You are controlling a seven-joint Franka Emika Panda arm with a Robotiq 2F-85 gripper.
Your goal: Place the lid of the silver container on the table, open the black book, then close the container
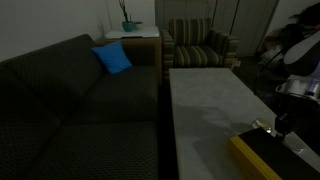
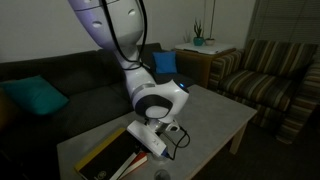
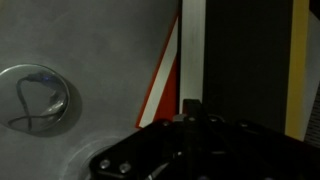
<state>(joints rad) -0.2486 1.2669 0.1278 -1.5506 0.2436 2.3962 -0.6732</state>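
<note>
Well, my gripper (image 3: 190, 108) is pinched fully together with nothing between the fingertips, hanging low over the black book (image 3: 245, 60) near one end of the table (image 3: 100, 40). In the wrist view the book's dark cover fills the right half. Its yellow side (image 3: 297, 60) runs along the far right and a pale page edge (image 3: 193, 50) along the left. Beside that is a red-and-white wedge (image 3: 160, 85) I cannot identify. Whether the cover is lifted at all I cannot tell. Left of the book, well apart on bare stone, lies a silvery round piece (image 3: 38, 98); lid or tin, I cannot say from this angle.

I judge the book heavy and stiff, its cover a broad hinged board. It is best taken at the free long edge opposite the spine, with a fingertip slipped under to swing it over, not pinched. The small metal piece looks light, hard and slippery, likely to skate on the smooth top; I'd grip across its rim.

In an exterior view the book (image 1: 290, 150) sits close to the table's near end, with a long open stretch of top beyond and the sofa (image 1: 60, 90) alongside. The cover should swing over open stone, clear of the round piece.
</note>
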